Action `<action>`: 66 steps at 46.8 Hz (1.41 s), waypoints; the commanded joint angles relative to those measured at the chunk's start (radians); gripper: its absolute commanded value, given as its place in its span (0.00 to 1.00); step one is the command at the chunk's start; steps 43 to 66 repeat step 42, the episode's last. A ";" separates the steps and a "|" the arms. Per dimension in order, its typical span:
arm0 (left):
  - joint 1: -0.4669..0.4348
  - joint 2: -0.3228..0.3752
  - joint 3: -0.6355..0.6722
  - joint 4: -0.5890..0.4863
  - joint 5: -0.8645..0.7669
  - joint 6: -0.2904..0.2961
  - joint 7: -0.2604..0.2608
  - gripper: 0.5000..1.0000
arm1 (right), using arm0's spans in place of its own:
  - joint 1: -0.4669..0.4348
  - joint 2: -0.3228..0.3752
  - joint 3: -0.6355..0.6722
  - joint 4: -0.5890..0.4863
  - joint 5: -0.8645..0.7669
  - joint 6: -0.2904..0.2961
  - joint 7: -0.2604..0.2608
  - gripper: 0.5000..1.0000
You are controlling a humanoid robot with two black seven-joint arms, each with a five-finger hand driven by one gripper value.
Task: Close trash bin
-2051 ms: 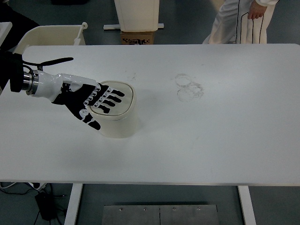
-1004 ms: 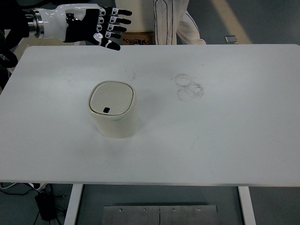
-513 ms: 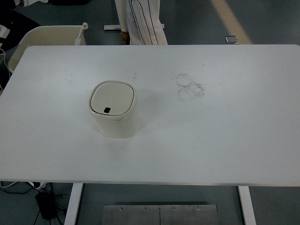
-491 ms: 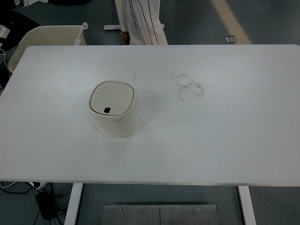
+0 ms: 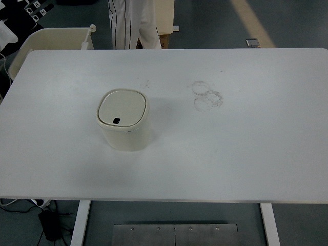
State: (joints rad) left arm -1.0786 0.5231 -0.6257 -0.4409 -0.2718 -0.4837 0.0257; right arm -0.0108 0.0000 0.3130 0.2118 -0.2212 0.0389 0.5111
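The cream trash bin [image 5: 123,125] stands upright on the white table [image 5: 241,148], left of centre. Its lid [image 5: 123,108] lies flat and closed on the rim, with a small dark button [image 5: 117,121] near its front edge. Nothing touches the bin. Only a small part of my left hand [image 5: 33,6] shows at the top left corner, beyond the table's far edge and well away from the bin. My right arm is out of view.
A person in white striped trousers [image 5: 128,23] stands behind the table's far edge. A cream tub [image 5: 51,38] sits off the far left corner. Faint ring marks [image 5: 207,96] stain the table right of centre.
My left hand lifted off the bin's lid and drew back up and left to the picture's corner. The lid stays closed. The person behind the table walked from right to left.
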 commanded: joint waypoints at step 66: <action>0.241 -0.003 -0.075 0.021 -0.010 0.013 -0.055 1.00 | 0.000 0.000 0.000 0.001 0.000 -0.001 0.003 0.98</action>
